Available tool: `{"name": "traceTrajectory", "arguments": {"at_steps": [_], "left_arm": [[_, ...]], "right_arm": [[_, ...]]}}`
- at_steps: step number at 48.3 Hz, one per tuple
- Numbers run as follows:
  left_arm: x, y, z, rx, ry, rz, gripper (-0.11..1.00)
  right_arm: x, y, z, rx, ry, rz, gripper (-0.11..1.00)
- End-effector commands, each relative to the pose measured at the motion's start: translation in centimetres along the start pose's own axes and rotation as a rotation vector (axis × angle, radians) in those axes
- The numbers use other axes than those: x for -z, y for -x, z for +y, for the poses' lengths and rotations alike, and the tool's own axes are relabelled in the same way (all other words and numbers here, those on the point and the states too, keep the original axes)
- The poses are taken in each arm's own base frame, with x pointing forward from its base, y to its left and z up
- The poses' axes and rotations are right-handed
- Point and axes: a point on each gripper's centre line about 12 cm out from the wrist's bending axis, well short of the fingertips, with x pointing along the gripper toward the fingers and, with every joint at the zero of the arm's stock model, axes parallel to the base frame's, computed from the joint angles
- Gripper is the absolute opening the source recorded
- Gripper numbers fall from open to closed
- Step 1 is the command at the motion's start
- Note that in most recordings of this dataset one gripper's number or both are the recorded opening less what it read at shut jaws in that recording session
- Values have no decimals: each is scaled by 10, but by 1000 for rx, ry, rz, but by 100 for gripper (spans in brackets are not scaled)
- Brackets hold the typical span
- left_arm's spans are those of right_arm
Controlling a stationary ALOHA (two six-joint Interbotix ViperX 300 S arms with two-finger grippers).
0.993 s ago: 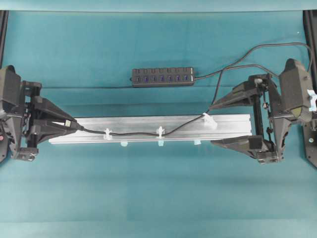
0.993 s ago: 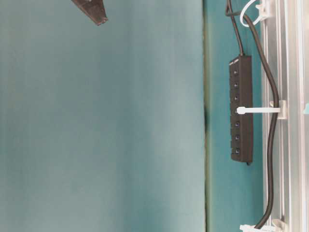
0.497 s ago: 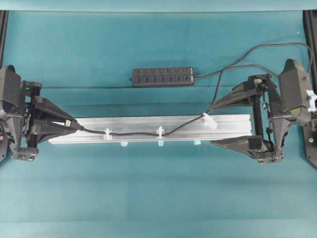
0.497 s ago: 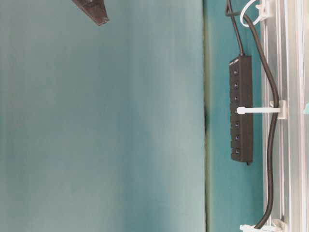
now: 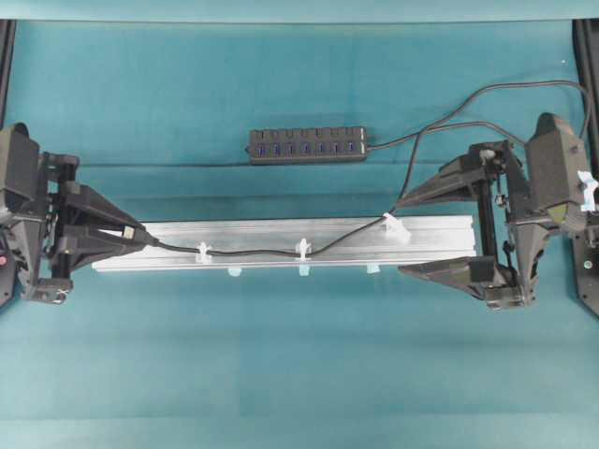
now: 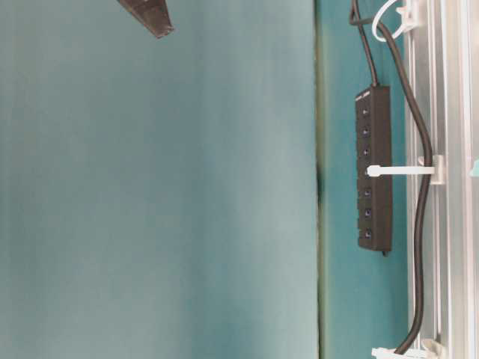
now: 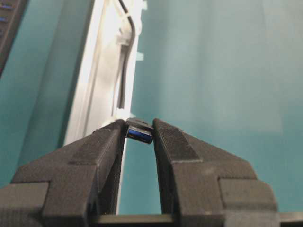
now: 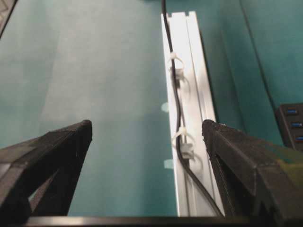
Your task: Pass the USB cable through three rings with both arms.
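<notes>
Along the silver rail (image 5: 281, 241) on the teal counter (image 5: 299, 365) lies the USB cable (image 5: 253, 253), its long axis running the length of the rail, left to right in the overhead view. It passes through all three rings (image 5: 302, 249): the left one, the middle one, and the right one near the rail's far end. Past that last ring the cord rises off the rail and curves back toward the black hub (image 5: 307, 145), which sits apart behind the rail. The plug end points left, above the rail's left part, with its blue-tongued metal tip facing back toward my left wrist camera.

My left gripper (image 7: 139, 132) is clenched on that plug, a fingertip pressed against each side of it, just above the left end part of the rail. My right gripper (image 5: 402, 236) is released, its jaws spread wide so that one fingertip sits behind the rail's right end and the other in front of it. The upper fingertip lies right beside the rising cord; I cannot tell whether it touches.
</notes>
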Motion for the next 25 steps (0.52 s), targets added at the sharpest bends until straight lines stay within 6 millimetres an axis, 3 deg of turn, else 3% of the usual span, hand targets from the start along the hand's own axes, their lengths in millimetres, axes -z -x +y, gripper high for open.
{"name": "traceTrajectory", "arguments": {"at_steps": [1, 25], "left_arm": [[-14, 1, -2, 7, -2, -42, 26], [-14, 1, -2, 7, -2, -42, 26]], "right_arm": [[-5, 0, 1, -5, -9, -18, 66], [-4, 0, 4, -18, -7, -22, 66]]}}
